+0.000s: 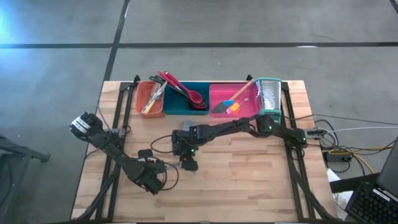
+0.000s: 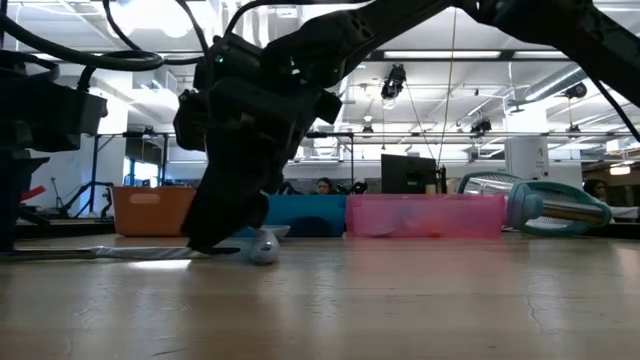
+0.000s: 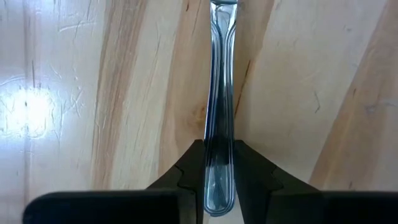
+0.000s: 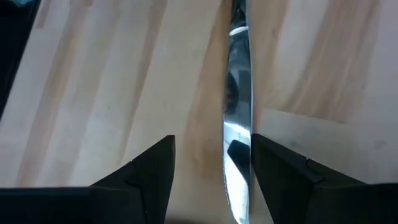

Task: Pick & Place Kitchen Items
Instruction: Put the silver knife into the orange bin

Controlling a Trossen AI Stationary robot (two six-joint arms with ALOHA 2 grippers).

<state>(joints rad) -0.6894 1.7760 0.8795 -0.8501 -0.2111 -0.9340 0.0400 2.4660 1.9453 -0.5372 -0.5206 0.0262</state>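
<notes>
A metal knife (image 4: 238, 118) lies flat mid-surface, lengthwise between the right gripper (image 4: 211, 180)'s partly open fingers, the left gripper (image 3: 219, 180) clamping its handle

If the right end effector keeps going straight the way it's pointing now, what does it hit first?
The right end effector points down at the table with its fingers spread. First in line is the shiny flat metal knife lying between them, then the wooden tabletop beneath. How far above it is unclear.
</notes>
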